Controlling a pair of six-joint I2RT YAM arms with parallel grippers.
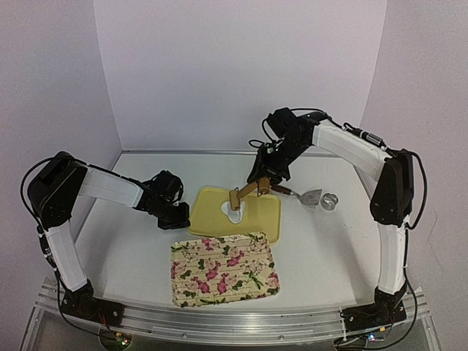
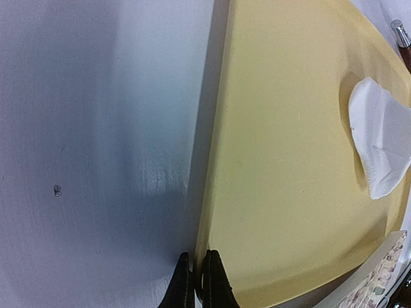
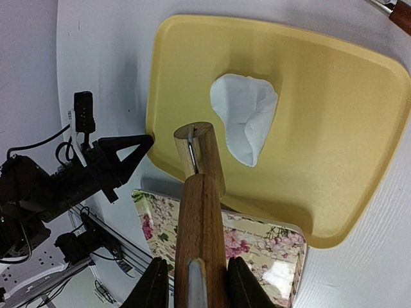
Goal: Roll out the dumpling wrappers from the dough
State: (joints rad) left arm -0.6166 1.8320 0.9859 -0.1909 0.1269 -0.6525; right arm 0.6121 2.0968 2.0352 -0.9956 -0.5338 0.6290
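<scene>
A white piece of dough (image 1: pixel 234 214) (image 3: pixel 247 122) (image 2: pixel 379 138) lies folded over on itself near the middle of the yellow tray (image 1: pixel 259 219) (image 3: pixel 334 128) (image 2: pixel 282 160). Its outline is irregular; no flat round dumpling wrappers are in view. My right gripper (image 1: pixel 265 183) (image 3: pixel 196 285) is shut on the wooden handle of a small roller (image 1: pixel 245 193) (image 3: pixel 202 218). The roller's barrel (image 3: pixel 200 154) points down beside the dough, and I cannot tell if they touch. My left gripper (image 1: pixel 183 217) (image 2: pixel 198 282) is pinched shut on the tray's left rim.
A floral tray (image 1: pixel 224 269) (image 3: pixel 257 240) sits just in front of the yellow tray, touching its near edge. To the right of the yellow tray lie a metal scraper (image 1: pixel 311 196) and a metal ring cutter (image 1: pixel 330 201). White walls close in the back and sides.
</scene>
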